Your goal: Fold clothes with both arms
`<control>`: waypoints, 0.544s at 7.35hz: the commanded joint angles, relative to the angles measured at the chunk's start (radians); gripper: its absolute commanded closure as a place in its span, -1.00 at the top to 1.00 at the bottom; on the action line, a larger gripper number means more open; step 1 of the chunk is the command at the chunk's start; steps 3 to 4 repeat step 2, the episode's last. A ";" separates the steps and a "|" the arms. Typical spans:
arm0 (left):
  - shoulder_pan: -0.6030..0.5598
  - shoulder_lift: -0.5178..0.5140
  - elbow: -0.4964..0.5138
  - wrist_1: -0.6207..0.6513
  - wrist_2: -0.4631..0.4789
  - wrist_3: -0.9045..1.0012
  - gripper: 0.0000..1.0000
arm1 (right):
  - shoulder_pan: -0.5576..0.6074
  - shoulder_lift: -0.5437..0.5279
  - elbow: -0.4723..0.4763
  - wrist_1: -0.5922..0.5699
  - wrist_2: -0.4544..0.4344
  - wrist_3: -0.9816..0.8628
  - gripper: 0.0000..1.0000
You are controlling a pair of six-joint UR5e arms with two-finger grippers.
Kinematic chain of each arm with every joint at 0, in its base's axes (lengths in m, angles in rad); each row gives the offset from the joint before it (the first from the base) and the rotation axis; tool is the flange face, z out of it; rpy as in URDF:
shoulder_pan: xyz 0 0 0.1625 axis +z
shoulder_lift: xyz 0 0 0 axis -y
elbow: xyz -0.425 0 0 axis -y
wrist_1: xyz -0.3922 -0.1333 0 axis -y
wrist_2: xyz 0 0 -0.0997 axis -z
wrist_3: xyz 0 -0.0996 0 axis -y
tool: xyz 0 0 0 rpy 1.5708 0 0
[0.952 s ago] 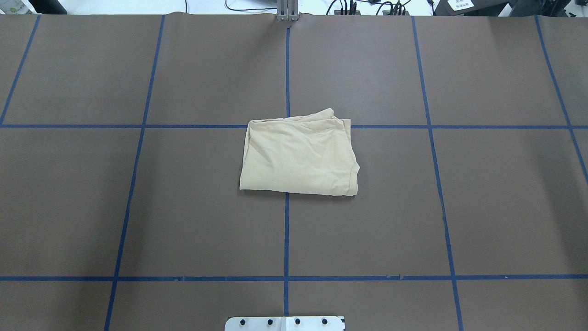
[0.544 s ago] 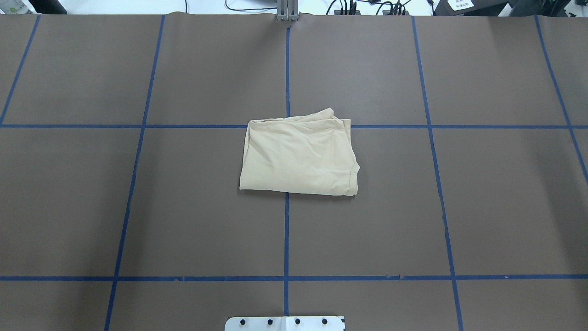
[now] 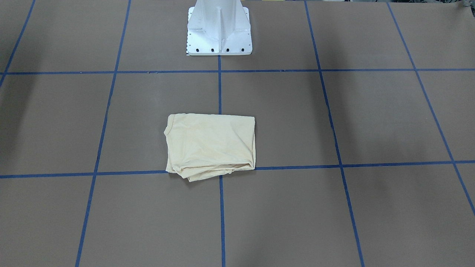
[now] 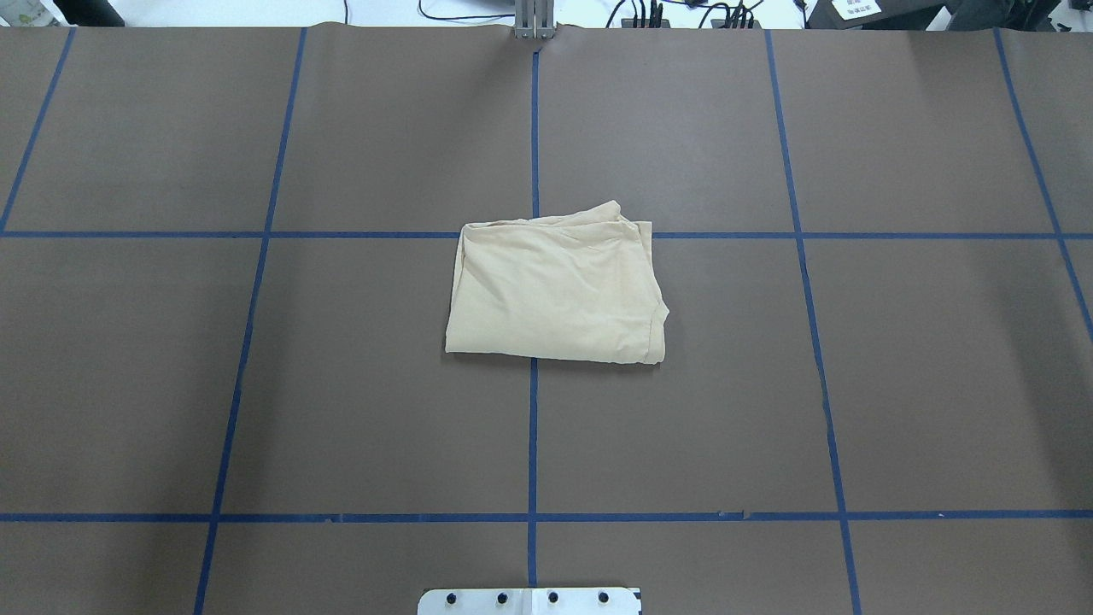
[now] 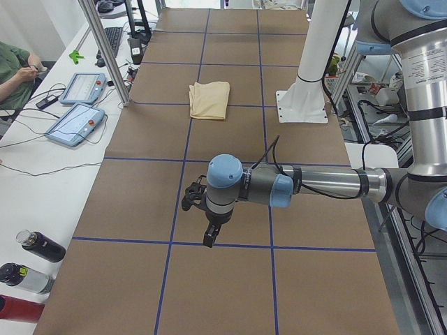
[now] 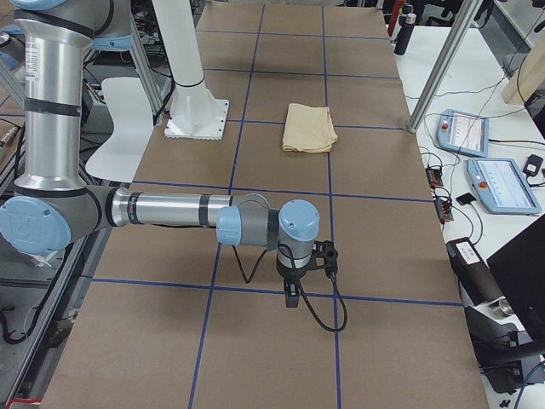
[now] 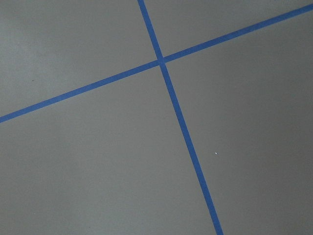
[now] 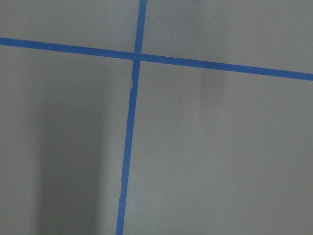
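- The shirt [image 4: 555,290] lies folded in a rough rectangle mid-table [image 4: 256,384], across the centre tape line [image 4: 532,444], with nothing touching it.
- The left gripper [image 5: 209,241] hangs pointing down, well apart from the shirt. Can't tell if it's spread or pressed together.
- The right gripper [image 6: 290,299] is the same deal at the other end, and I can't tell there either.

T-shirt [image 4: 555,290] folded at centre, brown counter [image 4: 256,384] showing all round it, white pedestal [image 3: 219,29] at robot's edge, left arm [image 5: 328,183], right arm [image 6: 170,207] low over ends.
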 commanded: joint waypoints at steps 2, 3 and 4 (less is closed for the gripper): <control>0.000 0.000 -0.002 0.001 0.000 0.000 1.00 | 0.000 -0.001 0.001 0.000 0.000 0.000 1.00; 0.000 0.000 -0.002 0.001 0.000 0.000 1.00 | 0.000 -0.001 0.001 0.000 0.000 0.000 1.00; 0.000 0.000 -0.002 0.001 0.000 0.000 1.00 | 0.000 -0.001 0.001 0.000 0.000 0.000 1.00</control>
